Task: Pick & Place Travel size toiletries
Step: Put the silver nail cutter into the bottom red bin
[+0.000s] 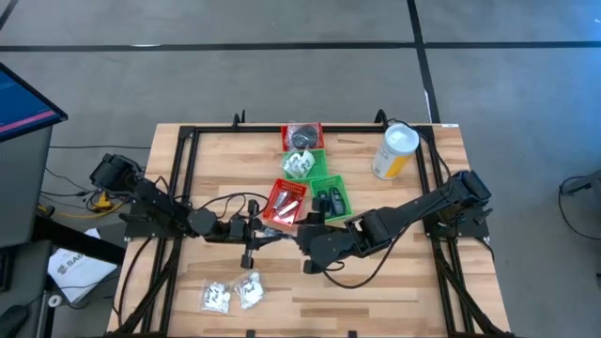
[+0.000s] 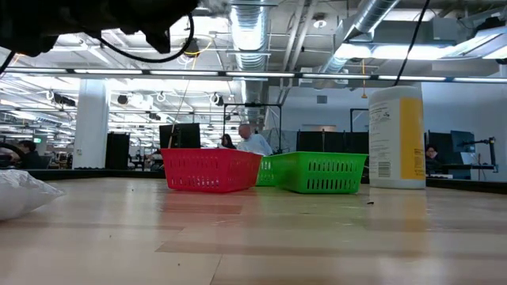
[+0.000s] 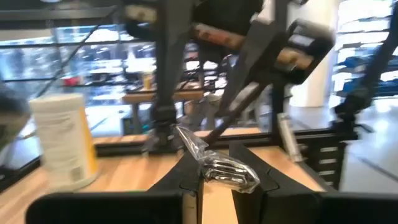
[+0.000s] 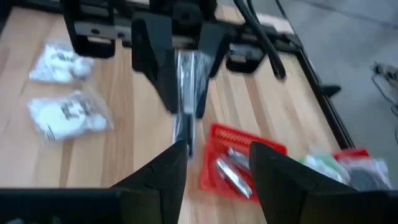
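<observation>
Wooden table from above: both arms meet beside the red basket; clear packets lie near the front edge. Left wrist view: left gripper is clamped on a silvery sachet. Right wrist view: right gripper stands apart, empty.

Left tool grips a silvery sachet above red basket.

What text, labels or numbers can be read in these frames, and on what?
None can be read for certain.
Canister: print on its label, too small to read.
White sheet on the floor left of the table: dark lettering, too small to read.
Clear packets: dark marks, too blurred to read.
Silvery sachet in the left gripper: no lettering shows.
</observation>
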{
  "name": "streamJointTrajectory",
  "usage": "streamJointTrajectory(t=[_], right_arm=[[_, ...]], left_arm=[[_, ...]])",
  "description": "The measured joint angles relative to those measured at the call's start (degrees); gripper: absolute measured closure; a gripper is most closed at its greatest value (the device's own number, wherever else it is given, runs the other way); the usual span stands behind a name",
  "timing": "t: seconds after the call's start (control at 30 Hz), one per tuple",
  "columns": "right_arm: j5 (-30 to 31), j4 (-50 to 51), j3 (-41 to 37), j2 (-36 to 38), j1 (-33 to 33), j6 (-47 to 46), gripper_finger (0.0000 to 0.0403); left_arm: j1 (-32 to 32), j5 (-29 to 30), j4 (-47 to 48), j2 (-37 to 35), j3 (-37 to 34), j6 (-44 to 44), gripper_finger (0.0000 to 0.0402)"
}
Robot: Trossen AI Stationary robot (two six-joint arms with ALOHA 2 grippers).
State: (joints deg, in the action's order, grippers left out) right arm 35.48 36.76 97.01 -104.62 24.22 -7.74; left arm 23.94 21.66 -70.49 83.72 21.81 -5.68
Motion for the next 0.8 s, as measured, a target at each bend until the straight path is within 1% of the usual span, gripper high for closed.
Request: streamJointTrajectory(t=[0.07,0.13,0.23,0.27,0.53,0.63,0.8], right_arm=[[0.0,2.3,0.0,0.9,0.3,-1.9,0.0243],[-0.1,4.1,0.1,1.0,1.0,-3.9,0.0245],[-0.4,7.9,0.0,0.8,2.5,-6.6,0.0246],[-0.4,8.8,0.0,0.7,3.0,-7.7,0.0246],[-0.5,11.7,-2.1,0.3,5.8,-14.0,0.0248],[-0.5,11.6,-2.1,0.3,6.6,-15.5,0.0251],[-0.5,11.4,-2.1,0.3,7.0,-15.9,0.0256]], left_arm=[[0.0,2.8,1.0,0.0,0.0,0.2,0.0362],[-0.3,6.9,3.2,0.0,0.0,0.9,0.0362],[-2.1,12.5,6.5,0.0,0.0,4.9,0.0362],[-3.0,13.5,7.7,0.0,0.0,6.6,0.0362],[-12.8,13.9,18.4,0.0,0.0,24.3,0.0362],[-15.9,12.4,21.6,0.0,0.0,28.7,0.0362],[-19.4,10.4,26.8,0.0,0.0,34.0,0.0362]])
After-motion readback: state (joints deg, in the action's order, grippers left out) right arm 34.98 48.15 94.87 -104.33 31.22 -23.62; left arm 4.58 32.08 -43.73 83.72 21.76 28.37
